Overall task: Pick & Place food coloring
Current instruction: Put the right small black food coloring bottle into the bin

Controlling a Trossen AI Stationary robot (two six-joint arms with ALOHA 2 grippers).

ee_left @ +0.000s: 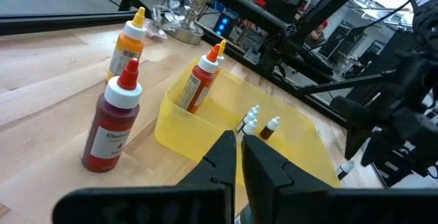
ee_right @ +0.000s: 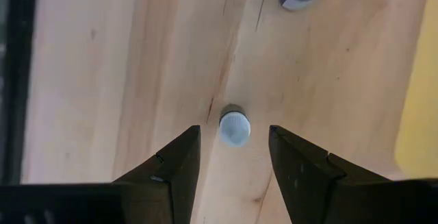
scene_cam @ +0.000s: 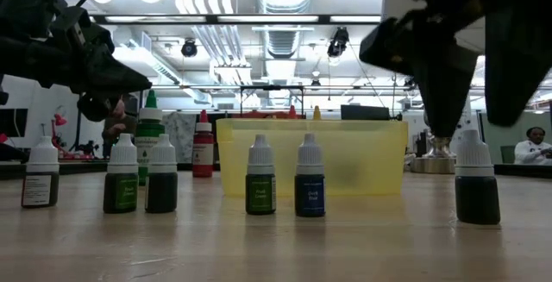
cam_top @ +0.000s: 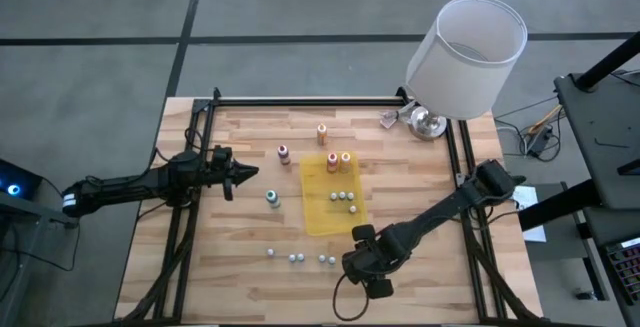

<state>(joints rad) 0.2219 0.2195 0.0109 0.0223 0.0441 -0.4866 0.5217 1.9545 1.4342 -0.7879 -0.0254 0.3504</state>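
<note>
Right wrist view: spread fingers (ee_right: pixel 176 166) pointing down with a white-capped bottle (ee_right: pixel 235 128) between them.

Nearest the table's front edge, the right gripper (cam_top: pixel 366 268) hangs over the wood with its arm stretched in from the right rail and its wrist bent downward; its two fingers are apart, and the small bottle stands upright on the table between the tips, with a gap on each side. Just beside it along the front stand other small bottles (cam_top: pixel 296 258). Farther in lies the yellow tray (cam_top: pixel 320 215), holding more small bottles (cam_top: pixel 344 199) and two orange-tipped ones (cam_top: pixel 338 160). The left gripper (cam_top: pixel 246 173), fingers pressed together and holding nothing, is held level above the table, pointing toward the tray near the dark red bottle (cam_top: pixel 283 153) and the teal-green bottle (cam_top: pixel 273 198). An orange bottle (cam_top: pixel 322 133) stands beyond, by a lamp (cam_top: pixel 464 57).
</note>
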